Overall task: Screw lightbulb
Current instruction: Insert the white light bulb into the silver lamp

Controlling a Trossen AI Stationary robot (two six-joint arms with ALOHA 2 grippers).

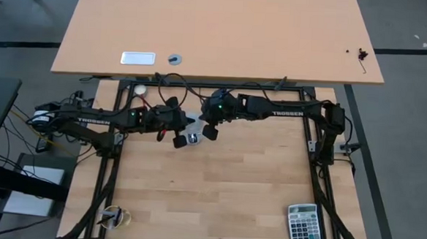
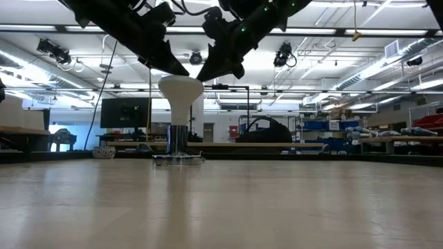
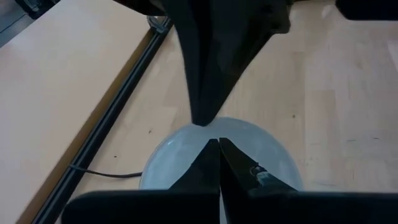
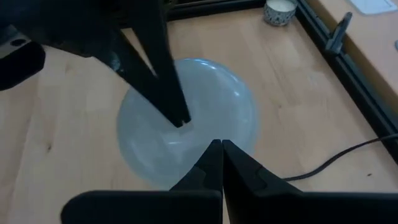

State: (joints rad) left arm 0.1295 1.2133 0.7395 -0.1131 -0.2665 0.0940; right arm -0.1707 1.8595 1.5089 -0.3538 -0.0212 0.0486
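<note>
The white lightbulb (image 2: 181, 93) stands upright, its wide round face up and its narrow base in the flat grey socket disc (image 2: 178, 159) on the wooden table. From above it shows at the table's far middle (image 1: 192, 138). My left gripper (image 2: 185, 73) and my right gripper (image 2: 201, 77) are both shut and slant down onto the bulb's face from the left and the right. Their tips stand close together over the face (image 3: 261, 149). My left gripper has its shut fingertips (image 3: 219, 144) down on the bulb's round face (image 3: 249, 134), near its middle. It slants down from the table's left. My right gripper has its shut fingertips (image 4: 217, 146) on the bulb's face (image 4: 230, 106), toward its right rim. It slants down from the table's right. The bulb stays upright in the socket.
A black cord (image 4: 339, 155) runs from the socket over the table. A small white candle cup (image 1: 139, 90) sits at the far left by the black frame rail (image 4: 336, 56). A calculator (image 1: 302, 223) lies near right, a small roll (image 1: 115, 217) near left.
</note>
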